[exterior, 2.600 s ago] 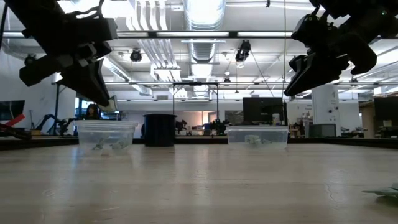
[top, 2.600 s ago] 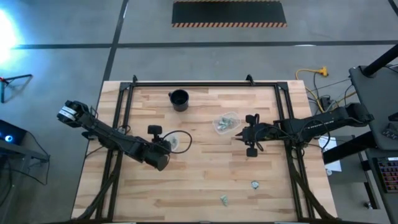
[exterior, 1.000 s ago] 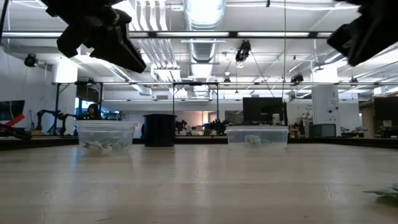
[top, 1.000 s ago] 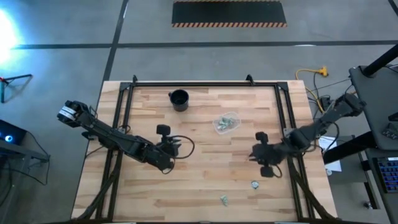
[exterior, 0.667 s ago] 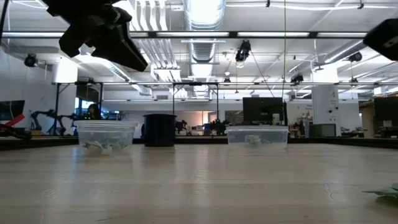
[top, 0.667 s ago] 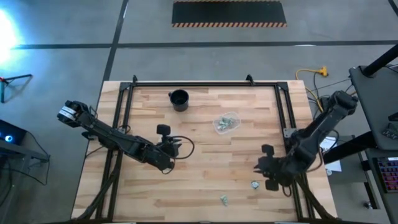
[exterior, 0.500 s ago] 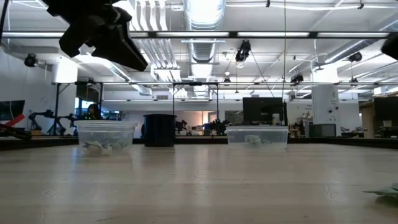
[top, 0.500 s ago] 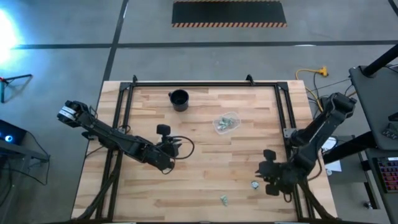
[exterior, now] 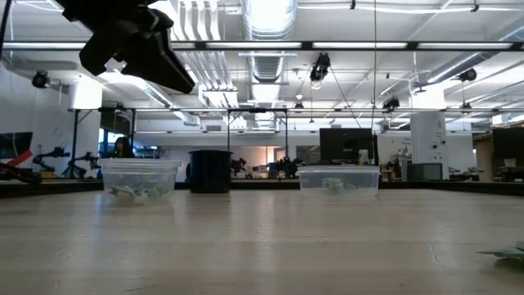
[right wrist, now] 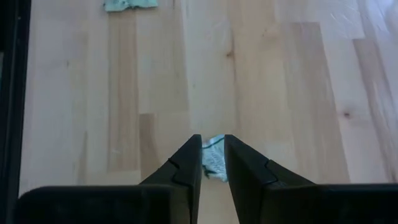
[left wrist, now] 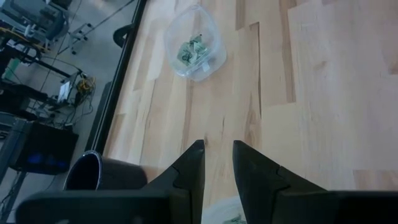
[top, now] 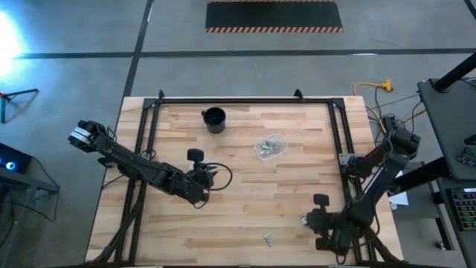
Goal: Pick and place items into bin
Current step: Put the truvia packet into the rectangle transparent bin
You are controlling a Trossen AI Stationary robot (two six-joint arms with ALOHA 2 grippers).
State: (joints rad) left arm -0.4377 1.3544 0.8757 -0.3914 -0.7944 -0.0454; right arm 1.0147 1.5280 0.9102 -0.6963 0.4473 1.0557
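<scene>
Two tiny pale green-and-silvery items lie loose near the table's near right: one (top: 304, 220) under my right gripper (top: 312, 221) and one (top: 268, 238) nearer the near edge. In the right wrist view the first item (right wrist: 215, 158) shows past the narrow gap of my open right gripper (right wrist: 212, 146), which hovers above it; the second item (right wrist: 130, 4) lies beyond. More items sit in a clear cup (top: 271, 145) and in a second clear cup (top: 218, 176). My open left gripper (top: 208, 177) hangs over that second cup (left wrist: 227, 218).
A black cup (top: 214, 119) stands near the far edge. In the low view both clear cups (exterior: 139, 180) (exterior: 338, 179) and the black cup (exterior: 210, 170) stand far back, and one item (exterior: 512, 252) lies at the right. A black frame (top: 349, 186) borders the table.
My right arm has swung toward the table's near edge, from the middle right to above the loose item near the near right corner, and has left the low view. My left arm has risen a little over its cup.
</scene>
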